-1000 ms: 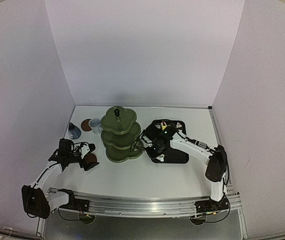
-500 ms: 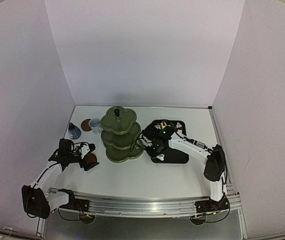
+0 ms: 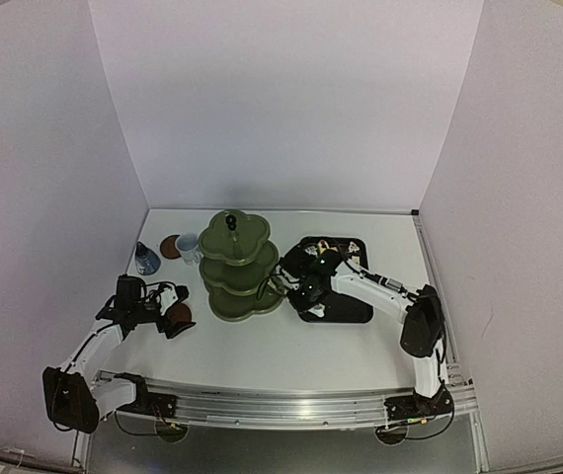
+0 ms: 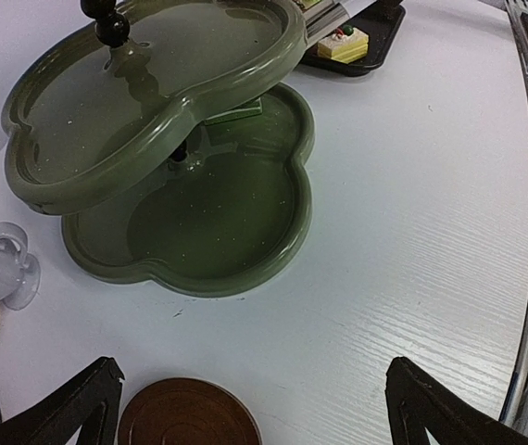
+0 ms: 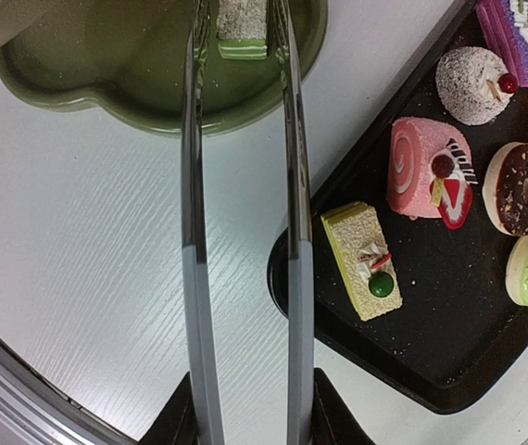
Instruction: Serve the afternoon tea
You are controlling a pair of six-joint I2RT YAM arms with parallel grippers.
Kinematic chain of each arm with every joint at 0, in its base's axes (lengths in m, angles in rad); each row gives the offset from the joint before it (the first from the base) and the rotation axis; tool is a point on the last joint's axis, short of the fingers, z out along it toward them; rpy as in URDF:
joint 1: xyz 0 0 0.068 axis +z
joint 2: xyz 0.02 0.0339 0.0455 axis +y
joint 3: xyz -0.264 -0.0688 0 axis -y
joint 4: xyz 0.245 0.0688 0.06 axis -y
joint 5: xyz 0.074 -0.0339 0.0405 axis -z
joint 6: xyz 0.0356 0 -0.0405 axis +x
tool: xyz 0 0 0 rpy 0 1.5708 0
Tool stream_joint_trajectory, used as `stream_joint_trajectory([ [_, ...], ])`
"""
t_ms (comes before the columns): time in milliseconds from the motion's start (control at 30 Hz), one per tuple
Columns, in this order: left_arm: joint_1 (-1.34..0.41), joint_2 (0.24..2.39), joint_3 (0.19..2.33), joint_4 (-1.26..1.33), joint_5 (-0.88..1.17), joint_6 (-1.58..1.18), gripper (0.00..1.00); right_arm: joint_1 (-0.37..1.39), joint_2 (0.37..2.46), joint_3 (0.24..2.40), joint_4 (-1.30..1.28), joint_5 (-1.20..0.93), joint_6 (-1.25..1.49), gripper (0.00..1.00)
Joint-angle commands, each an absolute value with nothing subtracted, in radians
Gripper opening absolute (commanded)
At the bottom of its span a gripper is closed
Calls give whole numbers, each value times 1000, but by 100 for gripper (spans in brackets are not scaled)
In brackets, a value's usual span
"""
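- Holding the tongs point(image 5: 194, 232) squeezed, the right gripper point(image 5: 245, 422) has a green cake point(image 5: 243, 26) at their far tips, over the stand point(image 5: 153, 102).
- Left gripper point(image 4: 252, 371) sits spread above a coaster point(image 4: 188, 417).
- Easing off early could tip the cake onto the rim.

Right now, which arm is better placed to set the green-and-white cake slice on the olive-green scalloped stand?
Right. The right gripper clamps the thin metal tongs pinching that cake slice over the stand's bottom tier; the left gripper hangs open by a brown round coaster.
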State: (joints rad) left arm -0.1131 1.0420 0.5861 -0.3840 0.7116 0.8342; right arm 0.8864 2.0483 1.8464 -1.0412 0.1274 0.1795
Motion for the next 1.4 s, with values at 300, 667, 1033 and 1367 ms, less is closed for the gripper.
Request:
stream_joint_trajectory([
  [300, -117, 1032, 590, -380, 706, 854, 100, 890, 1952, 1856, -1156, 116, 187, 31],
  [667, -118, 1038, 585, -373, 715, 851, 100, 891, 1815, 1773, -1188, 118, 222, 31],
  [1033, -118, 1041, 586, -384, 714, 863, 100, 886, 1649, 1638, -1345, 197, 137, 32],
  [1367, -118, 1044, 592, -400, 714, 887, 100, 837, 1607, 1551, -1354, 198, 71, 32],
])
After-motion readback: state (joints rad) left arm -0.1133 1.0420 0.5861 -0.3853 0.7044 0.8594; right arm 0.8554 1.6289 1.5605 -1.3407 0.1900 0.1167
